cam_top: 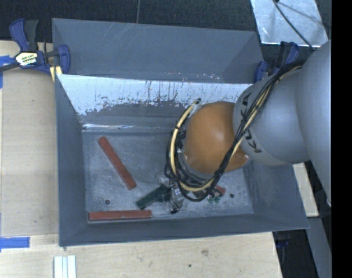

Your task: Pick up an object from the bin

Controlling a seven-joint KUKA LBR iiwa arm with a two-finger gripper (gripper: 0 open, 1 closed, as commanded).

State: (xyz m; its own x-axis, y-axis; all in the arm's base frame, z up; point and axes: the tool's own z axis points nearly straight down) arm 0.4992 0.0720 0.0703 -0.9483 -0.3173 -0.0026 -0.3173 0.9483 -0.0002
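A grey metal bin (71,155), seen from above. My arm (291,114) reached in from the right, its orange cover (207,138) looped with yellow and black cables (177,133). My gripper (174,200) sat low over the bin floor, near the front wall. I could not tell whether its grip was spread or pressed together. A dark green piece (149,199) lay just left of it, one end at its tip. Further left lay a slanted reddish-brown strip (116,163) and a flat reddish-brown strip (120,215) along the front wall.

Gripper (174,200) mostly hidden beneath the orange cover (210,138) and cables (176,139), small red piece (220,190) half covered beside it, dark green object (152,198) with its right end tucked under the gripper
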